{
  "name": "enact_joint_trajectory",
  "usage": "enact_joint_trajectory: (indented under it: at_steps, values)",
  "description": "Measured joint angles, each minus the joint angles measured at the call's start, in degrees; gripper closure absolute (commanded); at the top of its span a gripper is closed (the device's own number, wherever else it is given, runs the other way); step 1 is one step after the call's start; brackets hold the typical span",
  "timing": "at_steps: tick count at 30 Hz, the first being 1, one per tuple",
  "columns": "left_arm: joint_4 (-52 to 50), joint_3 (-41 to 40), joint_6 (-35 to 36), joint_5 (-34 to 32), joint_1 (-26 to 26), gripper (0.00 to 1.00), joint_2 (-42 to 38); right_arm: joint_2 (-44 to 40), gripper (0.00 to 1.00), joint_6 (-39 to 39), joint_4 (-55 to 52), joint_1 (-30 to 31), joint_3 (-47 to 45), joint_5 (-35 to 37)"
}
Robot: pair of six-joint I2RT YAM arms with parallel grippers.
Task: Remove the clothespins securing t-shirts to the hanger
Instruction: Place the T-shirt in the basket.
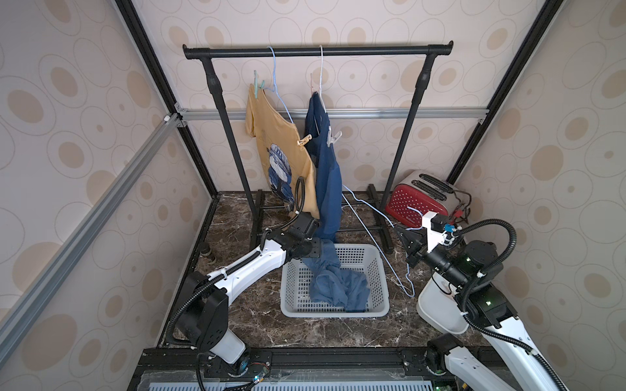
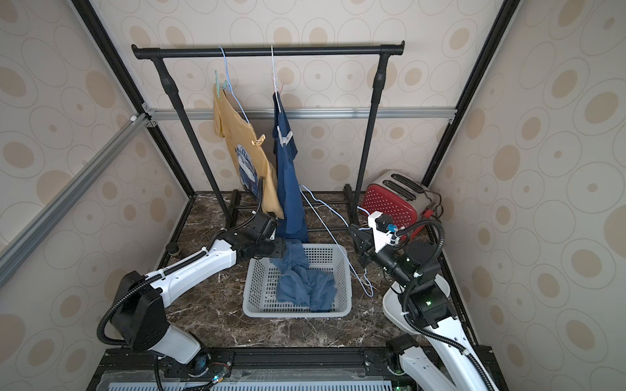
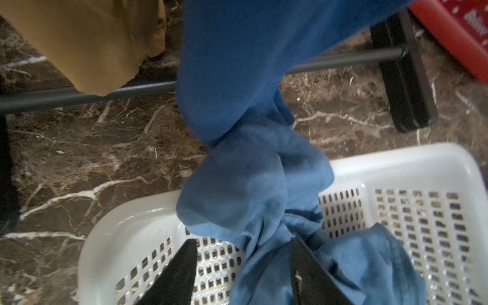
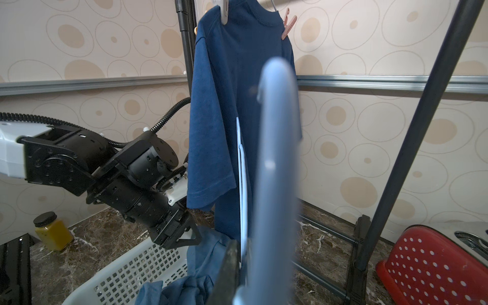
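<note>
A mustard-yellow t-shirt (image 1: 281,145) hangs on a light blue hanger, pinned by a teal clothespin (image 1: 259,88) and a tan one (image 1: 304,139). Beside it a navy t-shirt (image 1: 325,169) hangs on a white hanger with a white clothespin (image 1: 333,137) and a pink clothespin (image 4: 287,26). A medium blue t-shirt (image 1: 335,284) trails into the basket (image 1: 379,257). My left gripper (image 3: 244,240) is open over the basket's back rim, that shirt's cloth between its fingers. My right gripper (image 4: 243,253) is shut on a bare light blue hanger (image 1: 369,206) held low at the right.
The black rack (image 1: 318,51) stands at the back on a marble top. A red toaster (image 1: 418,203) sits behind the right arm and a white bin (image 1: 437,311) under it. A yellow jar (image 4: 52,232) stands by the left wall.
</note>
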Motion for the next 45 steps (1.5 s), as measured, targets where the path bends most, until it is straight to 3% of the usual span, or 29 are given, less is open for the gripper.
enact_joint_trajectory:
  at_steps: [6, 10, 14, 21, 26, 34, 38, 44, 45]
  values:
    - [2.49, -1.20, -3.19, -1.16, 0.11, 0.51, 1.66, 0.00, 1.00, -0.07, -0.52, -0.55, 0.13, -0.02]
    - [4.00, -1.60, -4.61, -1.09, 0.22, 0.59, 3.45, 0.00, 1.00, -0.17, -0.81, -1.03, 0.35, -0.07]
    - [4.79, -1.62, -5.73, -1.09, 0.28, 0.70, 5.42, 0.00, 1.00, -0.24, -1.29, -1.36, 0.55, -0.26]
    - [5.53, -1.62, -6.10, -1.05, 0.33, 1.00, 6.12, -0.11, 1.00, -0.37, -1.70, -2.10, 1.29, -0.90]
    - [5.38, -1.77, -5.81, -0.44, 0.31, 1.00, 4.55, -0.09, 1.00, -0.31, -1.64, -2.23, 1.31, -1.29]
    - [1.29, -2.51, -5.95, -2.64, -4.39, 1.00, -7.10, 0.63, 1.00, 0.22, -0.31, -2.49, 1.31, -1.36]
    - [-0.44, -6.82, -7.39, -3.10, -6.80, 1.00, -11.52, 1.14, 1.00, 0.48, 0.46, -2.56, 1.31, -1.55]
    - [-2.21, -15.13, -10.03, -2.21, -7.52, 1.00, -11.61, 1.38, 1.00, 0.68, 0.83, -2.60, 1.31, -1.79]
    - [-2.45, -15.69, -10.10, -1.88, -7.58, 0.90, -11.39, 1.38, 1.00, 0.68, 0.92, -2.60, 1.31, -1.79]
